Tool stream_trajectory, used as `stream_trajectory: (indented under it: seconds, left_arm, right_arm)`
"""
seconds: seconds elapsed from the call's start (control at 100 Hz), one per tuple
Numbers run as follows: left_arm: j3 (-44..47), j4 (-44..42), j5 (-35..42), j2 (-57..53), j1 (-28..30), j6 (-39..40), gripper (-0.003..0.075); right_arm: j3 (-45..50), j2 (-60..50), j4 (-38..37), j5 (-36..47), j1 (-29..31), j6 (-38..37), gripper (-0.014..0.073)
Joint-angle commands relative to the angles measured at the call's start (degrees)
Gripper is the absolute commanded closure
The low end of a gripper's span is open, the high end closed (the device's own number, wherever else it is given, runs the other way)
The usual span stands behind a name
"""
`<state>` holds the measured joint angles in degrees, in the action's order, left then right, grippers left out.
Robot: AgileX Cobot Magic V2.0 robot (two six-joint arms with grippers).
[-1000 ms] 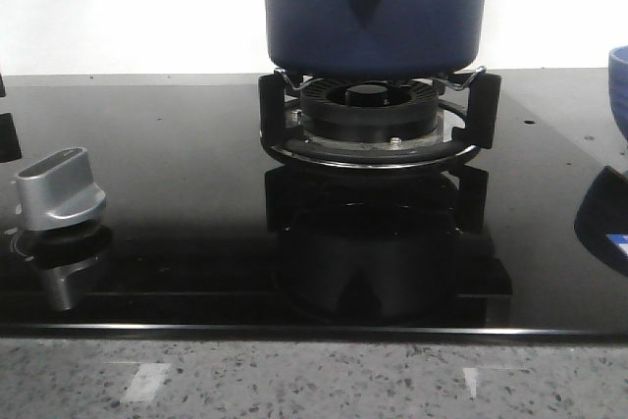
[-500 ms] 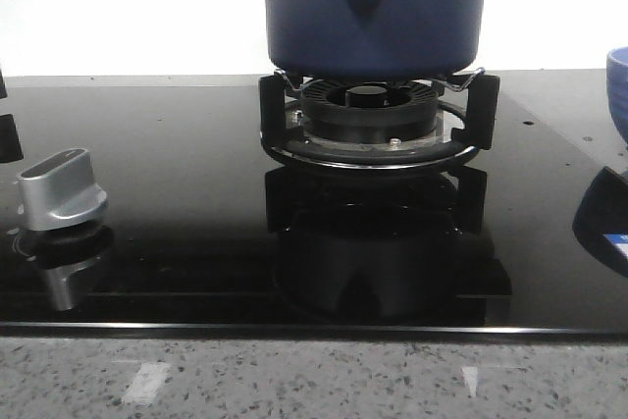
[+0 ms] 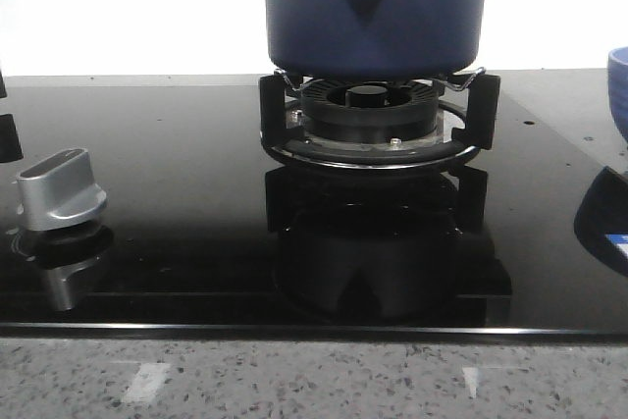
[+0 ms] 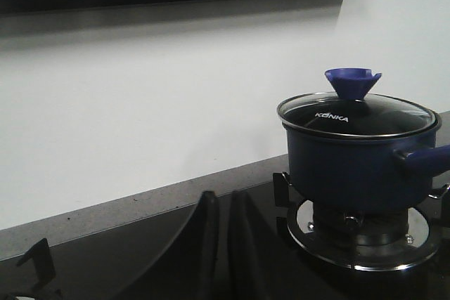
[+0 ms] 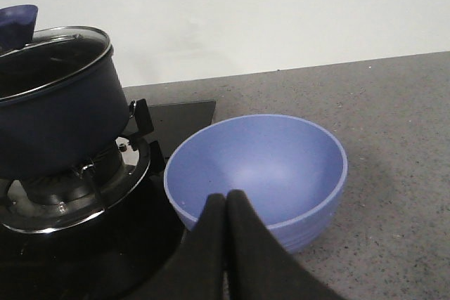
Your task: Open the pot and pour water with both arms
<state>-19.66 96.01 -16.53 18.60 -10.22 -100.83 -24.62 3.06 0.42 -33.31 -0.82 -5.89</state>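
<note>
Currently right end effector: black fingers pressed together, no gap, holding nothing, hanging over the near rim of the bowl. Left end effector: two dark curved fingers with only a thin slit between them, nearly closed, empty, well apart from the pot. Both cut off by the frame edge, so only the tips show. Neither arm appears in the front view.

Pot sits on the burner grate, lid on. Front view crops its top off; only the matte navy wall and the pointed handle mount with one rivet show. Left wrist view cuts the handle short at the edge. Lid is glass with a metal rim, printed "KONKA", topped by a flared blue knob.

Bowl is lighter blue, smooth inside, ridged outside, standing on the speckled grey counter just beside the hob. Hob is glossy black glass, mirroring pot and grate. Silver dial sits at its left.
</note>
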Motion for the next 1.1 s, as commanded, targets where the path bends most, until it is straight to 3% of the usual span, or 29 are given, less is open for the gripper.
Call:
stream_trajectory:
  seconds: [0.0, 0.53, 0.58, 0.65, 0.72, 0.73, 0.74, 0.82, 0.87, 0.95, 1.09]
  left_arm:
    - [-1.4, 1.9, -0.6, 0.3, 0.1, 0.5, 0.074]
    - [-1.4, 1.6, -0.7, 0.2, 0.1, 0.5, 0.074]
    - [-1.4, -1.7, -0.5, -0.4, 0.1, 0.5, 0.074]
    - [-1.4, -13.4, -2.2, -1.7, 0.1, 2.5, 0.0741]
    - [-1.4, -28.4, -1.5, -2.7, 0.1, 18.0, 0.0741]
    - [-1.4, -32.5, -1.2, -2.8, 0.1, 25.1, 0.0741]
    - [-1.4, -34.6, -1.1, -2.8, 0.3, 25.1, 0.0741]
    - [-1.4, -61.9, -2.1, -3.7, 0.2, 54.1, 0.074]
    - [-0.8, -73.0, -2.4, -4.5, 0.2, 66.2, 0.074]
    - [2.6, -81.3, 3.1, -6.7, 0.2, 75.6, 0.074]
    - [12.5, -83.1, 19.6, -11.0, 0.5, 83.1, 0.0741]
  right_arm:
    - [-1.4, 0.6, -0.1, 4.1, -0.1, 0.8, 0.0668]
    - [-1.4, 0.6, -0.4, 4.1, -0.1, 0.8, 0.0668]
    - [-1.4, 0.6, -0.1, 4.1, -0.1, 0.8, 0.0668]
    - [-1.4, 0.6, -0.1, 4.1, -0.1, 0.8, 0.0668]
    - [-1.4, 0.6, -0.1, 4.1, -0.1, 0.8, 0.0668]
    - [-1.4, 0.6, -0.1, 4.1, -0.1, 0.8, 0.0668]
    - [-1.4, 0.6, -0.1, 4.1, -0.1, 0.8, 0.0668]
    - [-1.4, 0.6, -0.1, 4.1, -0.1, 0.8, 0.0668]
    - [-1.4, 0.6, -0.1, 4.1, -0.1, 0.8, 0.0668]
    - [-1.4, 0.6, -0.1, 4.1, -0.1, 0.8, 0.0668]
    - [-1.4, 0.6, -0.1, 4.1, -0.1, 0.8, 0.0668]
